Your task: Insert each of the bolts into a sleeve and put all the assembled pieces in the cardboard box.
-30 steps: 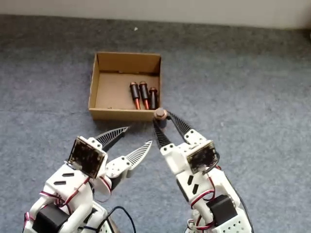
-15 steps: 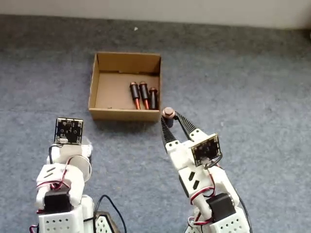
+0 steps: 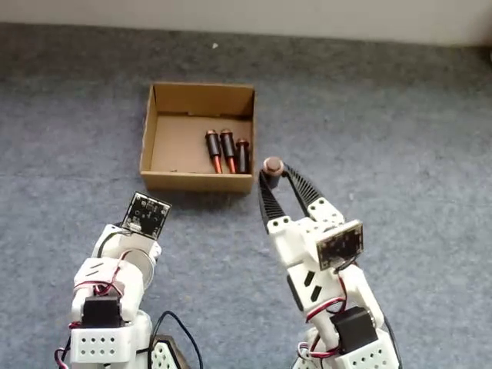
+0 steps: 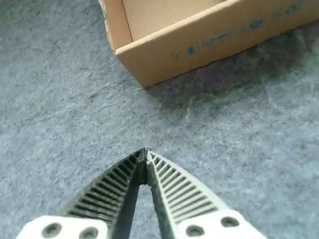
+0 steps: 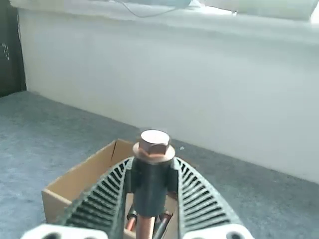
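Pinching a dark sleeve (image 5: pixel 149 186) with a copper-coloured bolt (image 5: pixel 154 142) through it, the right gripper (image 3: pixel 274 171) holds this assembled piece upright, the bolt's hexagonal head on top. The fingers press on the sleeve from both sides, and a short length of copper shaft shows below it. From the high view the piece hangs just beside the box (image 3: pixel 196 183), by the corner where its right wall meets the wall nearest the arms. It seems to be just outside the rim rather than over it, though the angle makes that hard to settle.

Inside the box, three more pieces (image 3: pixel 227 150) lie side by side on the floor, close to the right wall, heads pointing toward the far wall. Two of them show orange shaft ends at the nearer side. The rest of the box floor is bare cardboard.

The left gripper (image 4: pixel 145 152) has its fingers pressed together with nothing between them. It points down at the grey surface (image 3: pixel 400 154) a little short of the box's near wall, toward the left corner. In the high view that arm's wrist camera board (image 3: pixel 147 214) sits just outside that same corner. A pale wall (image 5: pixel 209 79) rises beyond the box's far side.
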